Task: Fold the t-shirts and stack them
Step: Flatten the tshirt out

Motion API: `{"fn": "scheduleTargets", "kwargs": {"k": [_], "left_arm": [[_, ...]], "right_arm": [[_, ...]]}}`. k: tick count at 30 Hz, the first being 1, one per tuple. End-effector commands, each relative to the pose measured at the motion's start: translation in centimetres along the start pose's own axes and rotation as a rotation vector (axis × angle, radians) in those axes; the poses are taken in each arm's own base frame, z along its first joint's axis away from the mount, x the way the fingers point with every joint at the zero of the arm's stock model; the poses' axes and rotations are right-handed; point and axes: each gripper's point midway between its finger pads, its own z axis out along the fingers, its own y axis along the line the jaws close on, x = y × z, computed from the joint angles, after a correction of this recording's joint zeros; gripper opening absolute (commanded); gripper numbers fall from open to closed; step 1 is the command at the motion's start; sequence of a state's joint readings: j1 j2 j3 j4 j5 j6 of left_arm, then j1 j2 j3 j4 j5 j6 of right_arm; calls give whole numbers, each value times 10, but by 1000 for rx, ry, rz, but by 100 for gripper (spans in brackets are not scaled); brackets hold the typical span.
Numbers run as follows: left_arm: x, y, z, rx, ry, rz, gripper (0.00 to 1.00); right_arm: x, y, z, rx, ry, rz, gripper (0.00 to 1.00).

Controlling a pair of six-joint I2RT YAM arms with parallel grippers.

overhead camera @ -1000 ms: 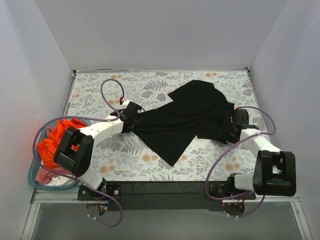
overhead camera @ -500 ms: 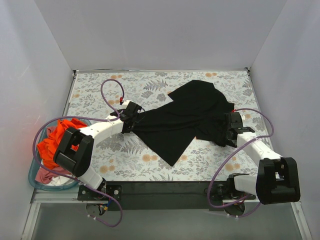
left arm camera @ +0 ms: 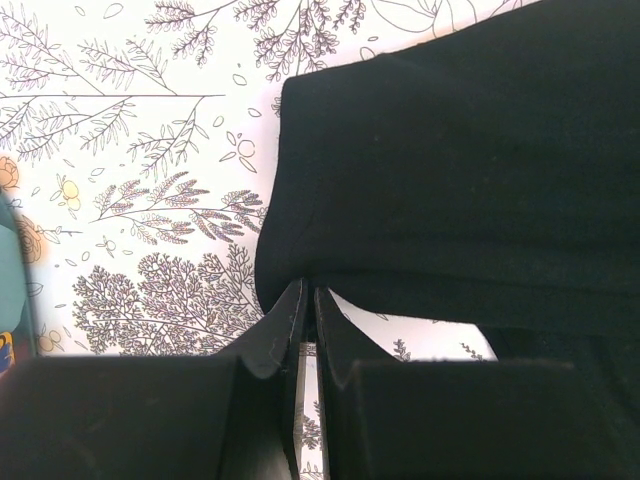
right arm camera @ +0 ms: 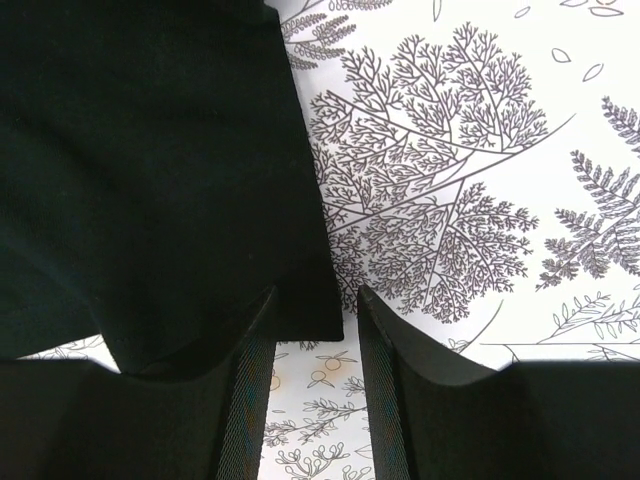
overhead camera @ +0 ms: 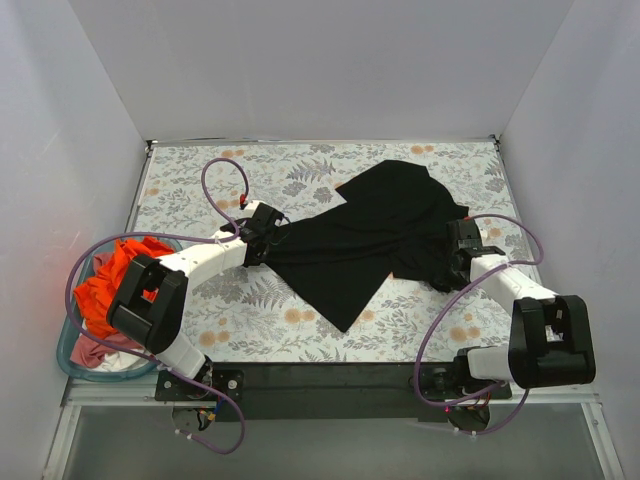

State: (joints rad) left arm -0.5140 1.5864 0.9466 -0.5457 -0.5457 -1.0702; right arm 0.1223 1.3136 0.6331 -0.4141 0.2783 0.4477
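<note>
A black t-shirt [overhead camera: 385, 235] lies spread across the middle and right of the floral table [overhead camera: 190, 195]. My left gripper [overhead camera: 266, 238] is at its left edge, shut on a fold of the hem [left arm camera: 308, 290]; the black t-shirt [left arm camera: 460, 170] stretches away above the jaws. My right gripper [overhead camera: 451, 267] is at the shirt's lower right edge. In the right wrist view the right gripper [right arm camera: 316, 292] stands open, and a corner of the black t-shirt [right arm camera: 150, 180] lies between its fingers, just over the table. More t-shirts, orange-red [overhead camera: 112, 275] and pink [overhead camera: 95, 350], are heaped at the left.
A translucent teal basket [overhead camera: 66, 352] holds the heaped shirts off the table's left edge; its rim [left arm camera: 8, 285] shows in the left wrist view. White walls close in the table at the back and both sides. Purple cables loop over both arms.
My right gripper has moved only a little, and its jaws have narrowed around the corner. The left gripper and the shirt have stayed still.
</note>
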Motion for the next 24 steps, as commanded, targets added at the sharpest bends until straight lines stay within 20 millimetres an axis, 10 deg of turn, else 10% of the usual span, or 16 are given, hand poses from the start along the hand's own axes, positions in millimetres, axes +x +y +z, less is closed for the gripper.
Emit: {"fn": "scheduleTargets", "kwargs": {"k": [1,17,24], "left_arm": [[-15,4,-12,16,-49,-34,0],[-13,6,-9,4,-54,-31,0],[-32,12,-4,-84,-61,-28,0]], "right_arm": [[4,6,6,-15,32,6,43],[31,2,21,6,132,-3,1],[-23,3,1,13,-28,-9,1]]}}
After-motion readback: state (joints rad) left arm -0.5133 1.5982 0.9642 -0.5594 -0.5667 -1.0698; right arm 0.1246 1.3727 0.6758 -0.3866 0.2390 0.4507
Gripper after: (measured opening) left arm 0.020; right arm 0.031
